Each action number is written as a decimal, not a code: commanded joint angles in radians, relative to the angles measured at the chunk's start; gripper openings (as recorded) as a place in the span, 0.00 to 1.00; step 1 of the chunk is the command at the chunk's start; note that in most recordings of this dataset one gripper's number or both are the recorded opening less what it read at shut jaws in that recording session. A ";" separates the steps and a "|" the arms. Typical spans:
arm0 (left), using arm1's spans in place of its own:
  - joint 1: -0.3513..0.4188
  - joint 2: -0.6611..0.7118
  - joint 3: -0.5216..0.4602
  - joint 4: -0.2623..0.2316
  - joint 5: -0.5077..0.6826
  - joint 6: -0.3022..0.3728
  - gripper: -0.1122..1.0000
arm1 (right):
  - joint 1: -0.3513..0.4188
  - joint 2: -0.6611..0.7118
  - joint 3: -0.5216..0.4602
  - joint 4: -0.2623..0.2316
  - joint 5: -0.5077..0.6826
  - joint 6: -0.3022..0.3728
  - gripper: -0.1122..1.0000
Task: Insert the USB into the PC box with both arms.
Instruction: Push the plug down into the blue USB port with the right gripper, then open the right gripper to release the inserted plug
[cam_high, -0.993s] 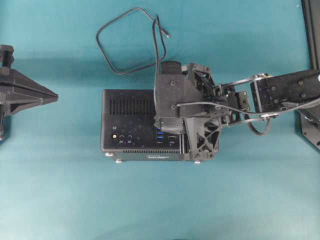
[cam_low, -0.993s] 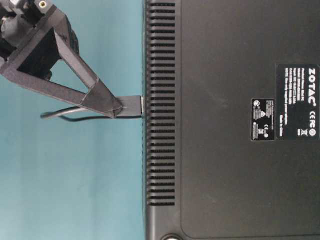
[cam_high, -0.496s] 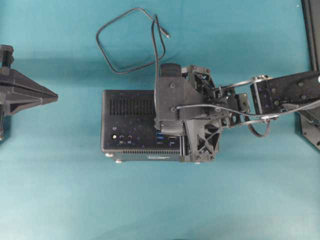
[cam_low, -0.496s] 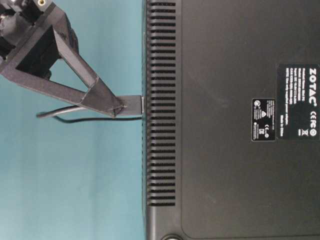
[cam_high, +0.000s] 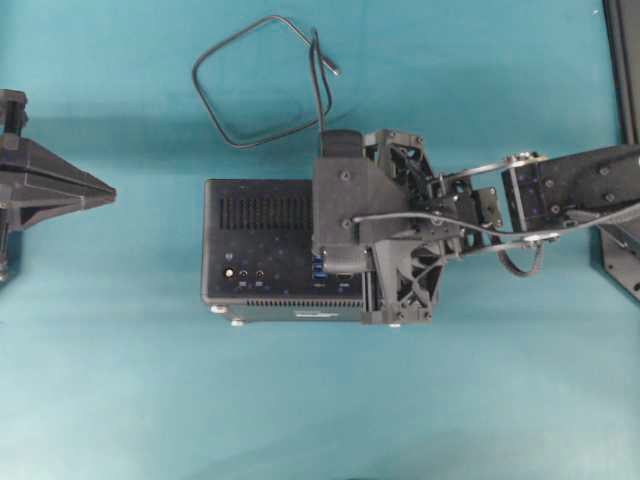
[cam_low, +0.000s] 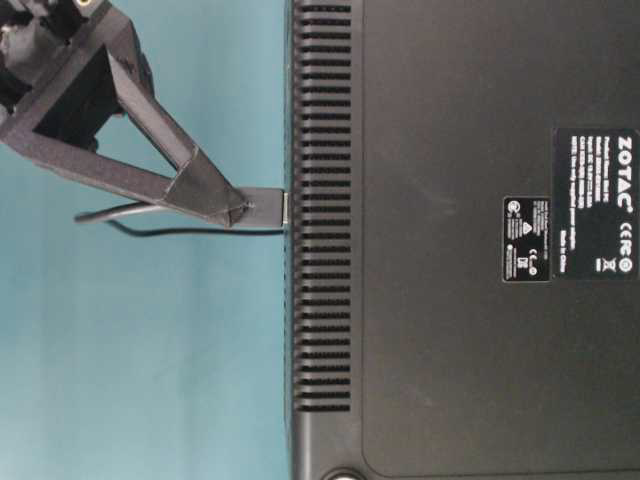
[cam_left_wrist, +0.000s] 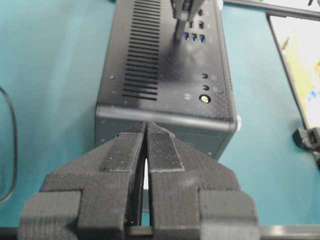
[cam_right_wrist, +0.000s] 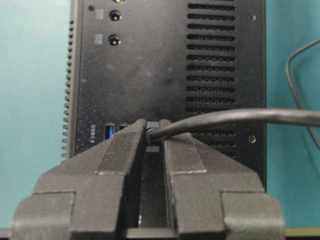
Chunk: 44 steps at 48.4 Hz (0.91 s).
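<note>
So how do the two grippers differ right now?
The right gripper is shut on the USB plug, pressing it against the PC box; the left gripper is shut on nothing. The right one is over the box's port face, while the left one sits off the box's end, apart from it. Both are black, wedge-shaped and closed.

Teal table surface (cam_high: 480, 400) — plain, evenly lit.

Right end effector (cam_right_wrist: 152, 131): wedge fingers pinched narrowly, clamped on a cable plug, arm extended from the right. Left end effector (cam_left_wrist: 146, 131): fingers pressed together, empty, arm at left edge.
</note>
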 joint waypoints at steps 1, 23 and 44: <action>0.000 0.008 -0.017 0.003 -0.009 0.000 0.10 | 0.031 -0.009 -0.017 0.018 0.011 0.011 0.21; -0.002 0.009 -0.018 0.002 -0.009 0.000 0.10 | 0.021 -0.005 -0.034 0.018 -0.011 0.000 0.21; -0.002 0.005 -0.020 0.002 -0.009 0.000 0.10 | 0.012 -0.003 -0.035 0.018 -0.032 0.006 0.24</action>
